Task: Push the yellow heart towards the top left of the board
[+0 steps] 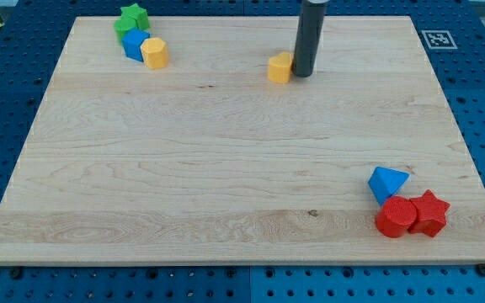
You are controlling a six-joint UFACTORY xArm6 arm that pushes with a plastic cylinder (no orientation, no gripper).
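The yellow heart (279, 67) lies on the wooden board (226, 168) near the view's top, a little right of centre. My tip (302, 74) stands right beside it, touching or almost touching its right side. The dark rod rises straight up out of the view's top. At the top left a green star (131, 18), a blue block (134, 45) and a yellow hexagon (154, 53) sit packed together.
At the view's bottom right a blue triangle (387, 183), a red cylinder (395, 218) and a red star (429, 212) cluster near the board's edge. A blue pegboard table surrounds the board. A marker tag (438, 39) lies at the top right.
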